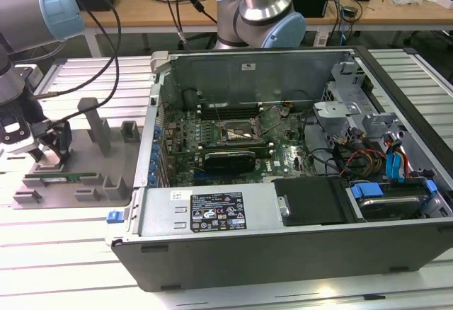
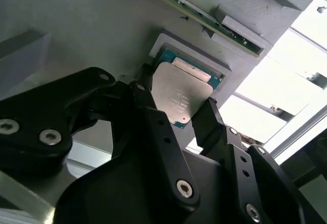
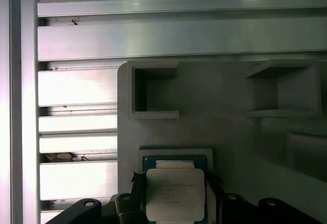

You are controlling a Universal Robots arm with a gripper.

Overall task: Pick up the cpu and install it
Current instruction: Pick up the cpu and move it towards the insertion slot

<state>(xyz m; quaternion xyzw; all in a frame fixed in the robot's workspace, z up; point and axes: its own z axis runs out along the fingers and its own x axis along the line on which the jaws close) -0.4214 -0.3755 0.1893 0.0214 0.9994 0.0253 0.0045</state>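
The cpu (image 2: 180, 93) is a flat square chip with a shiny silver top and a thin blue-green rim. It sits at a shallow square pocket of the grey plastic tray (image 1: 78, 154) at the exterior view's left. My gripper (image 1: 53, 147) hangs low over that tray. In both wrist views its black fingers (image 2: 148, 109) press against two opposite sides of the cpu (image 3: 175, 193), so the gripper (image 2: 176, 112) is shut on it. The open computer case (image 1: 283, 147) lies in the middle, with the bare square socket (image 1: 237, 131) on its motherboard.
A long thin green memory stick (image 1: 60, 178) lies in a slot of the tray near the gripper. Upright grey blocks (image 1: 95, 122) stand on the tray. A second arm's base (image 1: 262, 9) stands behind the case. Ribbed aluminium table (image 3: 76, 127) surrounds the tray.
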